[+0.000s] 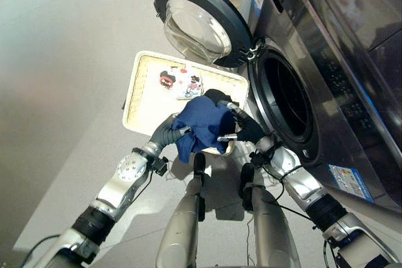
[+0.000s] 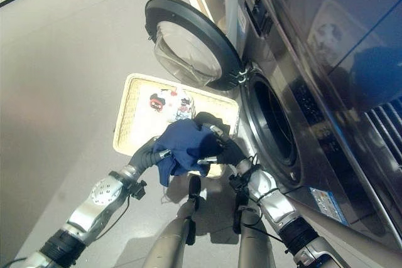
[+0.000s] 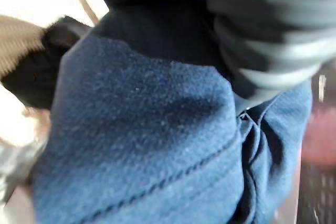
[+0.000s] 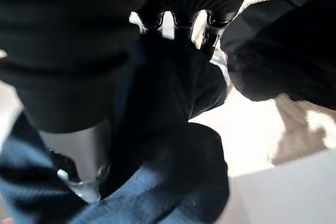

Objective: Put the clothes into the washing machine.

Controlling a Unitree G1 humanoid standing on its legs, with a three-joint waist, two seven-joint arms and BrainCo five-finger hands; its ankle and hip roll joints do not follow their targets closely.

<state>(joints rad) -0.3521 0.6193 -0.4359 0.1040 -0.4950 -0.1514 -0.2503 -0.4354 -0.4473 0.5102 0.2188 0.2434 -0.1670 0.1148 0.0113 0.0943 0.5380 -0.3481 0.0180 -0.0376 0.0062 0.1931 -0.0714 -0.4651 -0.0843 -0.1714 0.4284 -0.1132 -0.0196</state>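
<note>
A dark blue garment [image 1: 204, 123] hangs bunched between my two hands, just above the near edge of the cream laundry basket [image 1: 139, 95]. My left hand [image 1: 167, 134] grips its left side, thumb lying over the cloth. On the right side my right hand [image 1: 250, 131] is open against the cloth, its thumb [image 4: 79, 169] and fingers [image 4: 181, 22] spread. The washing machine's round opening [image 1: 286, 101] lies just right of my right hand, with its door [image 1: 198, 23] swung wide open.
In the basket lie a white garment with cartoon prints [image 1: 185, 83] and a black garment [image 1: 217, 96] at its near right corner. The basket stands on the grey floor directly in front of the open door. Bare floor [image 1: 63, 61] stretches to the left.
</note>
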